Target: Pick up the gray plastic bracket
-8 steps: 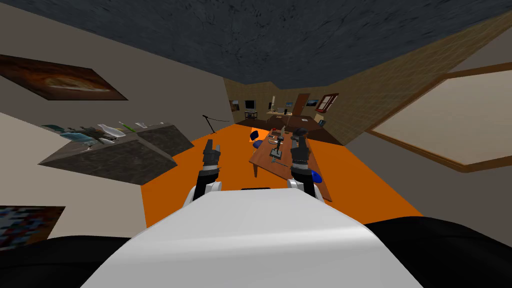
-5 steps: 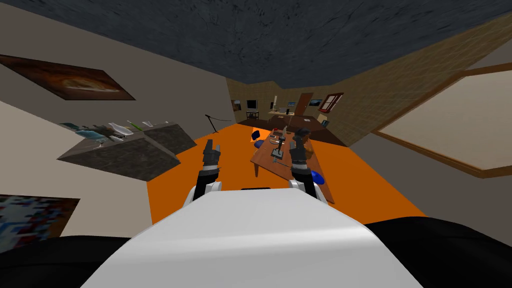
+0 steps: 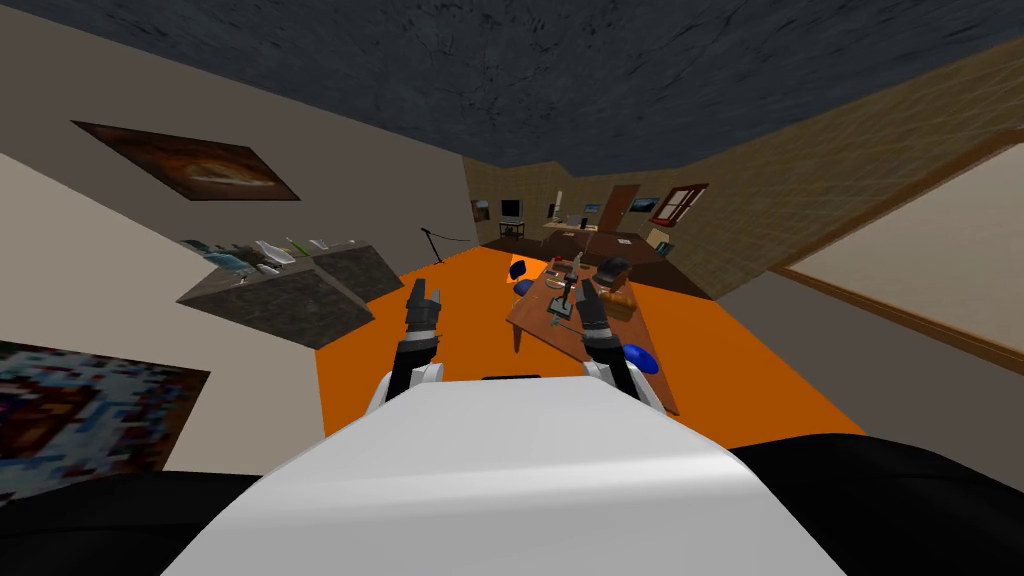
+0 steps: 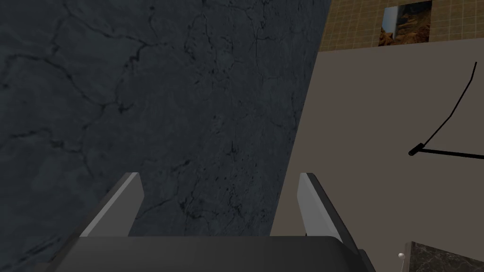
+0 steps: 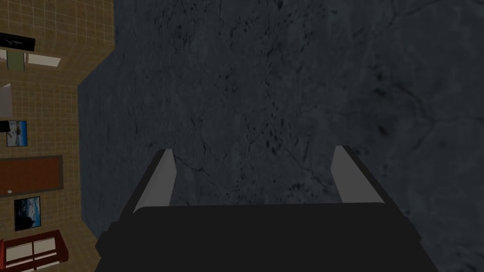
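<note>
A brown wooden table (image 3: 545, 330) stands ahead and to the right on the orange floor, with several small objects on it. A small grey piece (image 3: 558, 322) lies near its near end; I cannot tell whether it is the bracket. My left gripper (image 3: 422, 297) is raised over the floor, left of the table, and its fingers (image 4: 127, 203) stand open with nothing between them. My right gripper (image 3: 590, 298) is raised in front of the table's near end. Its fingers (image 5: 158, 182) are open too and hold nothing.
A dark stone counter (image 3: 290, 295) with several objects on top runs along the left wall. A blue seat (image 3: 640, 357) sits at the table's near right, another blue chair (image 3: 517, 270) at its far left. A thin black stand (image 3: 437, 243) rises by the far wall.
The whole head picture has slid rightward: my base or torso has turned left. The counter and table sit further right in view. The left arm keeps its pose; the right gripper has moved slightly left.
</note>
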### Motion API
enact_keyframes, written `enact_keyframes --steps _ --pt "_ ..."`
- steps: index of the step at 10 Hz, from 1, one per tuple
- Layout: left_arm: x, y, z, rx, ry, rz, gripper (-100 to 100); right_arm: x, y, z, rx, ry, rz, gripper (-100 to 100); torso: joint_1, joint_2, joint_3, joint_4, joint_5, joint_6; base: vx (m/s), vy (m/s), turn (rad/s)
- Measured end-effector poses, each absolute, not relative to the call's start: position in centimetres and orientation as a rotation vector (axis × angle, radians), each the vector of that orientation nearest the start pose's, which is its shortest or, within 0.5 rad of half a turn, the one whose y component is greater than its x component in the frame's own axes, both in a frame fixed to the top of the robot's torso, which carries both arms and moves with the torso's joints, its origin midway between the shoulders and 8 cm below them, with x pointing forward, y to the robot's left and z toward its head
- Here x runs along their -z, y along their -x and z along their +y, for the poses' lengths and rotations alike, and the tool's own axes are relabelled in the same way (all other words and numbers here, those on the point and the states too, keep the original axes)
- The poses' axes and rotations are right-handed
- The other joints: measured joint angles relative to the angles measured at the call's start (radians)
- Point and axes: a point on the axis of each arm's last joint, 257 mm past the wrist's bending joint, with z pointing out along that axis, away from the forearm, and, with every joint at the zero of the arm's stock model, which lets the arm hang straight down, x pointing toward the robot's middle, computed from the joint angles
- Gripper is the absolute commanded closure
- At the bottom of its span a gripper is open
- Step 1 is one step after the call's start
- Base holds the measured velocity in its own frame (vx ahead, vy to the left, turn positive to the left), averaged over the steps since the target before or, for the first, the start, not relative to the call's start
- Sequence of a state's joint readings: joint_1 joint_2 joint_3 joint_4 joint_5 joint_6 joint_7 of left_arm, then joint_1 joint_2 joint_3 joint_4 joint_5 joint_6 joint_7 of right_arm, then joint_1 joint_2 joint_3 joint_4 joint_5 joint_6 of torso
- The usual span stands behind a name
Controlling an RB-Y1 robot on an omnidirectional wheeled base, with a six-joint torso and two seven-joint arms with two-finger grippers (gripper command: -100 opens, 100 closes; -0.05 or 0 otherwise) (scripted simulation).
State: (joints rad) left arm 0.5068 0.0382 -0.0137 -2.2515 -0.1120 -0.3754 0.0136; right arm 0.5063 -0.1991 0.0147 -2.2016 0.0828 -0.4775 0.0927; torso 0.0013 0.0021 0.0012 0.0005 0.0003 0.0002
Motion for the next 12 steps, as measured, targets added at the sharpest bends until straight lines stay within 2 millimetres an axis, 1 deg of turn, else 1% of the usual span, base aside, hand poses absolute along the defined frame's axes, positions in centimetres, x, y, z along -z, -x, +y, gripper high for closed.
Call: enact_keyframes --steps 4,5,8,10,11,12 --pt "1.8 -37.0 26.7 1.210 0.696 0.812 0 5.2 -38.0 -25.6 -1.113 -0.460 1.036 -100 0.001 0.000 0.000 0.000 0.000 0.000 -0.034 0.040 0.166" --pt "1.8 -37.0 26.7 1.210 0.696 0.812 0 6.5 -38.3 -25.9 -1.096 -0.458 1.074 -100 0.001 0.000 0.000 0.000 0.000 0.000 -0.033 0.034 0.067" --pt "1.8 -37.0 26.7 1.210 0.696 0.812 0 8.4 -39.2 -26.9 -1.061 -0.441 1.149 -100 0.001 -0.001 0.000 0.000 0.000 0.000 -0.022 0.039 0.129" --pt "1.8 -37.0 26.7 1.210 0.696 0.812 0 10.6 -40.1 -28.1 -1.019 -0.432 1.219 -100 0.001 -0.001 0.000 0.000 0.000 -0.001 -0.024 0.063 0.266" --pt "1.8 -37.0 26.7 1.210 0.696 0.812 0 11.9 -40.7 -28.7 -0.991 -0.431 1.261 -100 0.002 -0.001 -0.001 0.000 0.000 0.000 -0.008 0.048 0.063" --pt "1.8 -37.0 26.7 1.210 0.696 0.812 0 12.6 -40.9 -29.4 -0.969 -0.429 1.290 -100 0.001 -0.001 -0.001 0.000 0.000 0.000 0.003 0.054 0.130"
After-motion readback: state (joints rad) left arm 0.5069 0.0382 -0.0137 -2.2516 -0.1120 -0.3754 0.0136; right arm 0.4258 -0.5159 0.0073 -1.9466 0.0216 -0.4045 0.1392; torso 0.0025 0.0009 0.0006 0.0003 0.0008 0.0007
